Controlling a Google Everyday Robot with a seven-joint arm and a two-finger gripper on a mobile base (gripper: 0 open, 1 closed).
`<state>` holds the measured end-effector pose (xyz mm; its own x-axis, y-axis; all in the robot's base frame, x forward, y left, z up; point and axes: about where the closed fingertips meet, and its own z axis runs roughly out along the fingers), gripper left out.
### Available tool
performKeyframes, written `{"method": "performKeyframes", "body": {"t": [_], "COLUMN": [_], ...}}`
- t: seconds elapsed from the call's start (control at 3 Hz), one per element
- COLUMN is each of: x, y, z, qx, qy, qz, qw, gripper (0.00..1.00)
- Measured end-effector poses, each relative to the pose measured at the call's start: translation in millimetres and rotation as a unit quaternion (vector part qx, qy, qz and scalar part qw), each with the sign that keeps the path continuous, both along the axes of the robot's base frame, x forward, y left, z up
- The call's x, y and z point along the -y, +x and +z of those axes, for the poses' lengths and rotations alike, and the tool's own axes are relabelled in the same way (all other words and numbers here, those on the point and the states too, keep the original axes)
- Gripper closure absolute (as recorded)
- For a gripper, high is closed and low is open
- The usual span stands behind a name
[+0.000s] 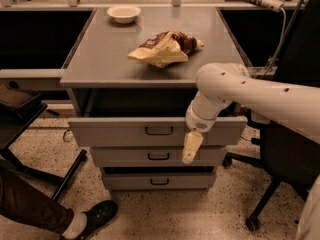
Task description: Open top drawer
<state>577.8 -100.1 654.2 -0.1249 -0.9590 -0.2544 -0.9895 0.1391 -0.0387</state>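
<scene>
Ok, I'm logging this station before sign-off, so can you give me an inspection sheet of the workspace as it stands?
Surface: grey cabinet top, carrying two items.
Job's things: top drawer pulled out, its front forward of the cabinet top's edge; black handle untouched.
Clutter: white bowl at the back; snack bag near the middle.
Grippers: gripper hangs pointing down in front of the top drawer's front, right of the handle.
Cables: white cable at back right.
Surroundings: two lower drawers beneath; person's shoe lower left; office chair at right.
</scene>
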Motion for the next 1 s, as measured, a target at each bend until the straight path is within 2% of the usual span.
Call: {"method": "performKeyframes", "body": {"t": [0.67,1.0], "x": [-3,8], "y": [-15,-35], "z": [-1,4], "qx": [-0.034,-0.054], "qy": [-0.014,-0.018], "qz": [0.005,0.000], "qw": [0.9993,0.9984], "gripper": [0.00,0.00]}}
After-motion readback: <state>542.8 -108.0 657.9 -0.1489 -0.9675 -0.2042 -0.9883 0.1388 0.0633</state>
